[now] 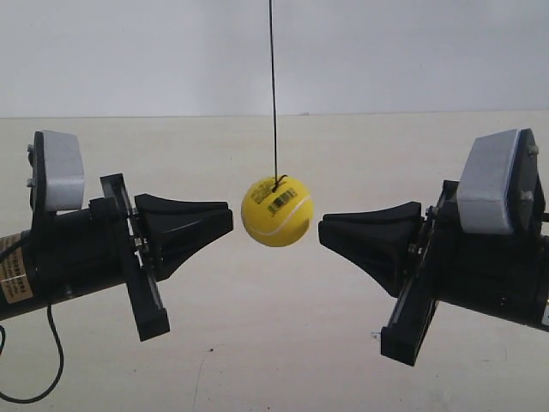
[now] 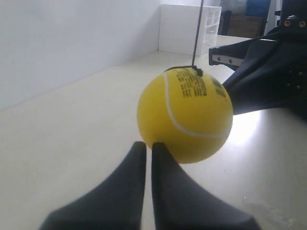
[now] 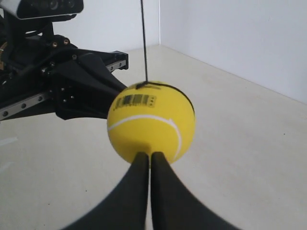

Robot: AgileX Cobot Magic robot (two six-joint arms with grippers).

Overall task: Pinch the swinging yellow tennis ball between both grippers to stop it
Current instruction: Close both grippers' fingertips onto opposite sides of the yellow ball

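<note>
Closest to the lens in the left wrist view, the left gripper (image 2: 146,145) has its two black wedge jaws pressed together. Only a thin slit shows between them, and they hold nothing. Its tips point at the yellow tennis ball (image 2: 185,115), which hangs just ahead of them. From this angle the tips overlap the ball's lower edge, so contact cannot be judged here. The wall (image 2: 57,48) lies to this gripper's left as it looks ahead, which matches the arm at the exterior view's left. In that view a sliver of pale table (image 1: 274,343) shows between the jaw tips and the ball, so they sit just beside each other, not touching. A grey-white block (image 1: 62,170) rides on top of that gripper's body behind the jaws, and a black cable (image 1: 53,360) droops beneath its rear. The ball hangs between the two grippers, level with both sets of tips, on a thin black string (image 1: 273,86) that runs straight up from its top. Its barcode print sits high on the side turned toward the right gripper, with the white seam curving below. Beyond the ball, the right gripper (image 3: 146,155) points back at it, jaws likewise closed on each other and empty. In the exterior view its tips stop just short of the ball, with another narrow gap. Another grey-white block (image 1: 487,182) sits on this gripper's body behind the jaws.
</note>
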